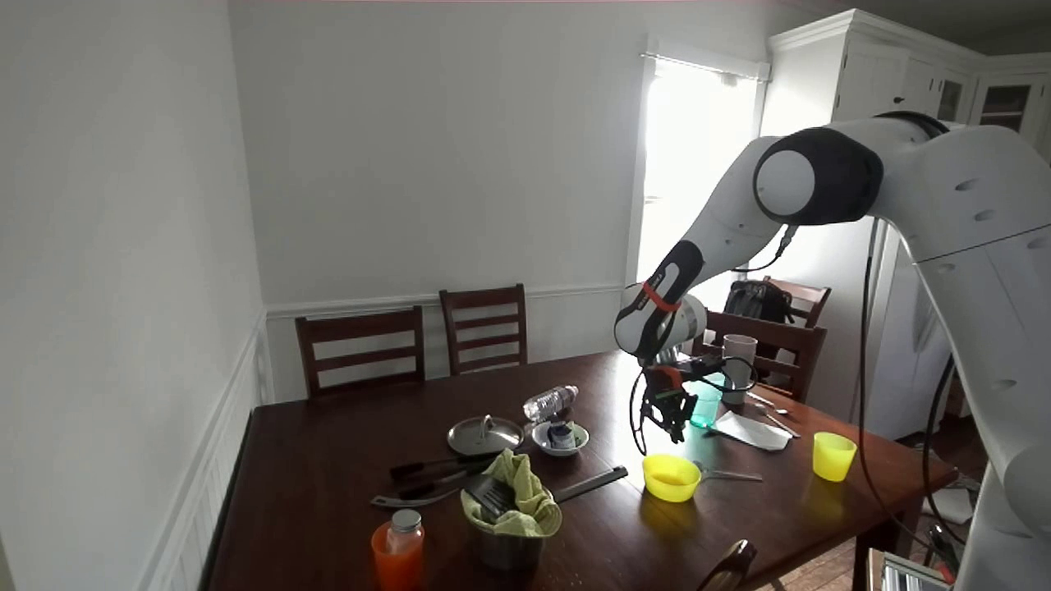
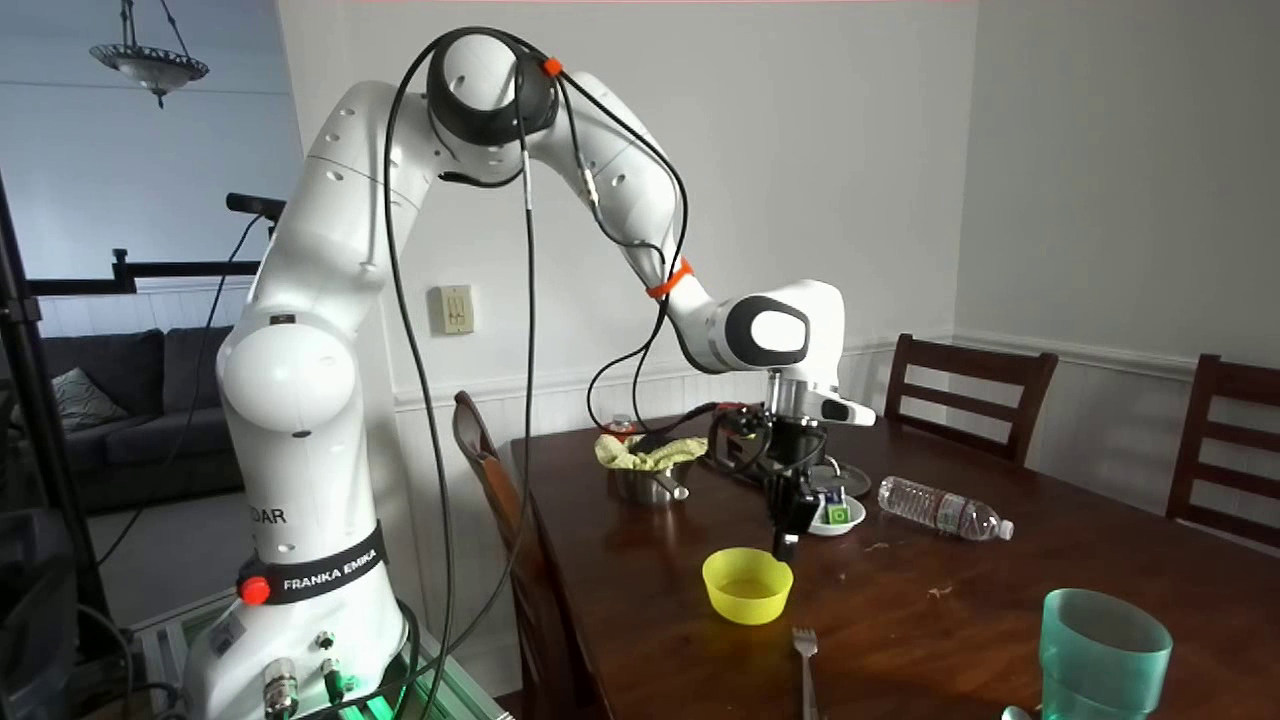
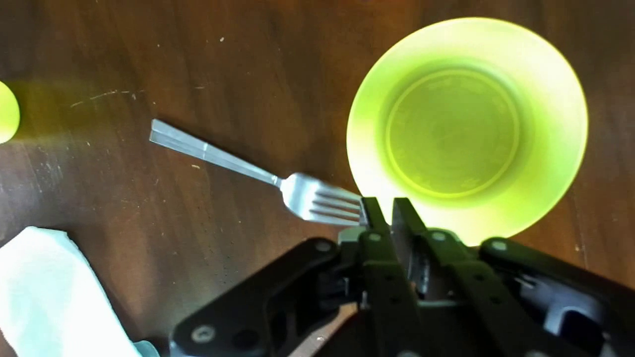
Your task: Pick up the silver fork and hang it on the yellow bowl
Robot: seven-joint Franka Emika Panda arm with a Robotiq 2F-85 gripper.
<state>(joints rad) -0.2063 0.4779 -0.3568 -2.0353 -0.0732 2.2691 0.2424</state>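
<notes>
Partly hiding the yellow bowl [image 3: 461, 130] behind a barely parted gripper [image 3: 388, 201], cropping the fork [image 2: 807, 672] in an exterior view, hovering over a dark table [image 2: 920, 640] near pale walls [image 2: 820, 170].

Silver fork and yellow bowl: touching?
Apart. In an exterior view, a strip of dark table shows between the silver fork and the yellow bowl.

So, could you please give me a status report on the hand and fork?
Hand slightly open, empty. Silver fork lying flat, not yet picked up. Yellow bowl beside it, perhaps crowding the grasp.
</notes>
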